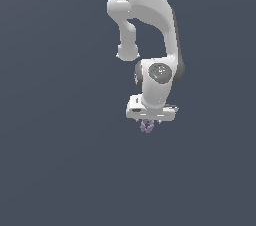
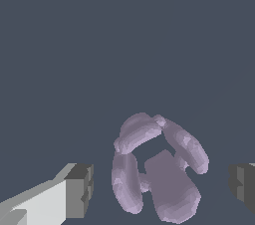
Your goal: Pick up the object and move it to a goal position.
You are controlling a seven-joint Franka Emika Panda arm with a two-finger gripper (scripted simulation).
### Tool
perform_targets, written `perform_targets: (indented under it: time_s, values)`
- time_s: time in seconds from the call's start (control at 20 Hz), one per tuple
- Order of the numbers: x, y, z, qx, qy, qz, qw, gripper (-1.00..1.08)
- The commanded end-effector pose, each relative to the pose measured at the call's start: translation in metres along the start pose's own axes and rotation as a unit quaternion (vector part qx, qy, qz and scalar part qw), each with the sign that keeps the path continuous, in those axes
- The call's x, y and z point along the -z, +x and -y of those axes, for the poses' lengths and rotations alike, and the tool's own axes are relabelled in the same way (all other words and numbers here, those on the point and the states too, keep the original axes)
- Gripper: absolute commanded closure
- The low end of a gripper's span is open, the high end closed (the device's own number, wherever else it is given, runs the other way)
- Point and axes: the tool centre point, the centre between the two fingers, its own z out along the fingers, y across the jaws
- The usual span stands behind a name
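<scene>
Counting what shows: one arm, one gripper, one object, and a flat dark grey-blue ground that fills the rest of both views.

In the exterior view the white arm comes down from the upper edge, where its upper part is cut off, and ends in a white gripper body with the object directly beneath it. The object there is only a small lilac patch poking out below the body; its shape cannot be made out, and the fingers are too small and too hidden to tell apart.

The wrist view gives far more. The object is a pale lilac, matte cluster of rounded lobes, with curved lobes arching around a blockier middle one; I count about four or five, though where they merge the count is unsure. Its lowest lobes run close to the frame edge. Two fingers show, one on either side of the object, each with a dark grey pad; both are cut off by the frame, one almost wholly. The jaws stand apart, with clear gaps of ground between each pad and the object, so nothing is clamped. Whether the object rests on the ground cannot be told.
</scene>
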Motion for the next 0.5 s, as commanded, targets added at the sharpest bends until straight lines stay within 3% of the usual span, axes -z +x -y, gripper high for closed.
perform_targets:
  time_s: [0.0, 0.35, 0.4, 0.45]
  values:
    - [-0.014, -0.001, 0.0, -0.001, 0.0, 0.0, 1.0, -0.92]
    - [-0.028, 0.001, 0.0, -0.001, 0.0, 0.0, 1.0, -0.92]
    - [-0.028, 0.001, 0.0, -0.001, 0.0, 0.0, 1.0, 1.08]
    - [-0.028, 0.001, 0.0, -0.001, 0.0, 0.0, 1.0, 1.08]
